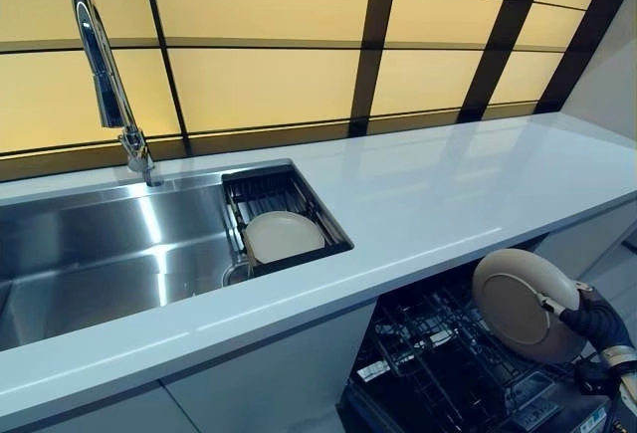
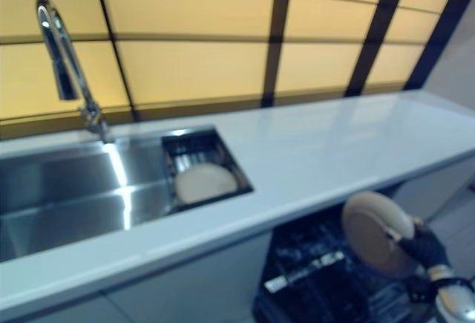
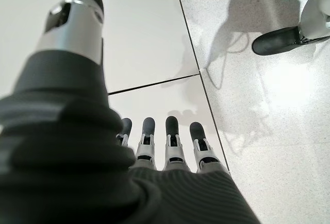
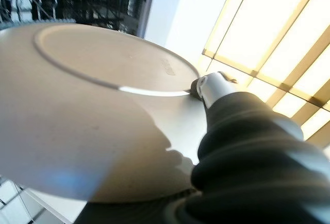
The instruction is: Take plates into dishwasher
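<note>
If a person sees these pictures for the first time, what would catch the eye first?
Probably the beige plate held on edge by the right hand, above the open dishwasher rack under the white counter. Next, a second plate in the dark drainer at the right end of the steel sink, beside the tall chrome tap.

We're in a kitchen: steel sink (image 1: 90, 254) with tall tap (image 1: 105, 80), long white counter (image 1: 448, 194), open dishwasher (image 1: 438, 373) underneath.
</note>
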Controlling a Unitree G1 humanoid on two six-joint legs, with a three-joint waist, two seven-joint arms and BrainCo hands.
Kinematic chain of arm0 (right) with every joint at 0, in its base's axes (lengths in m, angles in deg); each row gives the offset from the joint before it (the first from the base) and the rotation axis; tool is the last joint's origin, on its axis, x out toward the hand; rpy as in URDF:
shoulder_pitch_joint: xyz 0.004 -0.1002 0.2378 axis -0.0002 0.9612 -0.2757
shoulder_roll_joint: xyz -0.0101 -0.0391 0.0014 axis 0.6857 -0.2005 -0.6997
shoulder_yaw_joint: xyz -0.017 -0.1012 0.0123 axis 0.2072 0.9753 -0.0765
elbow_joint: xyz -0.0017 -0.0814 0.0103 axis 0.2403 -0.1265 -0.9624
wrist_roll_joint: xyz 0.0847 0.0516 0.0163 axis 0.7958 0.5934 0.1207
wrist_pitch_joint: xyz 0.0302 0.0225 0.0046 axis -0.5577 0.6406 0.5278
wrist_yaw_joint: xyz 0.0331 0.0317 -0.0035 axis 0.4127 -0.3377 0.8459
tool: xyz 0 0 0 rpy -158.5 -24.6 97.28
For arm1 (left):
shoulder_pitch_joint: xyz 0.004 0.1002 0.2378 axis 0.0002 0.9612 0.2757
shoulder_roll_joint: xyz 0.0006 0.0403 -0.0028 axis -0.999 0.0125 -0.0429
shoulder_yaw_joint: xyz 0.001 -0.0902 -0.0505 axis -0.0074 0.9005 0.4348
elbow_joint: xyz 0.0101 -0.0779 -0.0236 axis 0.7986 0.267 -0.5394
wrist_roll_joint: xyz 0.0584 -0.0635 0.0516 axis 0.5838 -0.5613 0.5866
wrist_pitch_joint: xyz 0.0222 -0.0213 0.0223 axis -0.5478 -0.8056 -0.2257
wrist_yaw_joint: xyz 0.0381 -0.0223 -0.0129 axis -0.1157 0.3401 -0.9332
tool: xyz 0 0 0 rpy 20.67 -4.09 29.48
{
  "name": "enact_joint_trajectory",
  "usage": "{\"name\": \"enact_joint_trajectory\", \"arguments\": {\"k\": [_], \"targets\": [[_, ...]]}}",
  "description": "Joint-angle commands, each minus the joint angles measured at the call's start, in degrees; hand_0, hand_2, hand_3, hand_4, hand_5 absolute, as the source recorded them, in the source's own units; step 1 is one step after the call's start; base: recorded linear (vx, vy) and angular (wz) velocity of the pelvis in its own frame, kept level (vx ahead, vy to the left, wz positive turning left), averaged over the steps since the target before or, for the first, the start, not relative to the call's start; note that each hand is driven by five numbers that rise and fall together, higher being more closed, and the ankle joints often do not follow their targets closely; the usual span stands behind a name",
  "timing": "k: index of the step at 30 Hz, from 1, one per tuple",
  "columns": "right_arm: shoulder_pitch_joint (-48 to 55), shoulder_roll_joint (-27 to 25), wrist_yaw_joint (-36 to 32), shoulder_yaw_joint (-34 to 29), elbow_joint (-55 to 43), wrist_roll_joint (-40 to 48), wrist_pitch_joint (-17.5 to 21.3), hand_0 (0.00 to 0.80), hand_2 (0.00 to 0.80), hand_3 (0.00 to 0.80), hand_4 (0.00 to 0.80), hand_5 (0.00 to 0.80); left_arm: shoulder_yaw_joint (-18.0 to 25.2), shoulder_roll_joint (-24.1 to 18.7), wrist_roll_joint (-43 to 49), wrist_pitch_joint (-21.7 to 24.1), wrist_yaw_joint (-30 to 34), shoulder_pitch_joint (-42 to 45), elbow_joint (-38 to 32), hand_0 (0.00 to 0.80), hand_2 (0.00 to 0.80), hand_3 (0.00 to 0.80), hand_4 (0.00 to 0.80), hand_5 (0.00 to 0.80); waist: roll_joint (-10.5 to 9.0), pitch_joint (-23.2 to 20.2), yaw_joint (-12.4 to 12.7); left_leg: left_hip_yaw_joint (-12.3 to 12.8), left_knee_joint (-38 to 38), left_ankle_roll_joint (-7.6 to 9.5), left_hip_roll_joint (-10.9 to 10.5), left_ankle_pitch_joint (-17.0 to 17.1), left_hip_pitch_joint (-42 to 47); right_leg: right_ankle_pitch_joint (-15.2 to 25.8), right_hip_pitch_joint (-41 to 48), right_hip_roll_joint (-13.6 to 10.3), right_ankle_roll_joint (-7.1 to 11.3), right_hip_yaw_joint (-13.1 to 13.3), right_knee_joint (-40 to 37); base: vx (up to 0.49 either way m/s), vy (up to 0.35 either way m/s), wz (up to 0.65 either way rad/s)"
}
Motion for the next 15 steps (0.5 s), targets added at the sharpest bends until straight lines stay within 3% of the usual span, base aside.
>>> {"name": "enact_joint_trajectory", "arguments": {"k": [1,10,15], "targets": [[-5.94,0.37,-0.64,0.04,-0.08,0.10,1.72,0.800,0.800,0.800,0.800,0.800,2.27,-2.08,3.23,0.66,-0.66,-3.31,-0.84,0.000,0.000,0.000,0.000,0.000,-0.40,2.77,1.38,-0.88,1.05,2.60,-0.35,-0.67,-1.66,-1.59,0.55,-0.96,2.37,-1.69,4.24,-0.015,-0.042,-0.04],[-9.86,1.16,0.55,5.21,4.00,-2.08,-0.61,0.800,0.800,0.800,0.800,0.800,0.34,-1.68,3.19,0.20,-1.19,-4.61,-1.68,0.000,0.000,0.000,0.000,0.000,-0.51,3.25,2.24,-1.07,1.33,2.54,-0.08,-0.60,-1.46,-1.55,1.27,-0.59,2.00,-2.01,3.64,-0.005,-0.021,-0.01],[-10.72,2.34,0.97,6.48,6.90,-2.57,-0.07,0.800,0.800,0.800,0.800,0.800,0.59,-1.68,3.07,-0.14,-1.42,-5.32,-1.51,0.000,0.000,0.000,0.000,0.000,-0.50,3.76,1.88,-0.45,1.61,2.57,0.29,-0.45,-1.52,-1.47,1.02,-0.42,1.97,-1.57,3.93,0.000,0.000,0.00]]}}
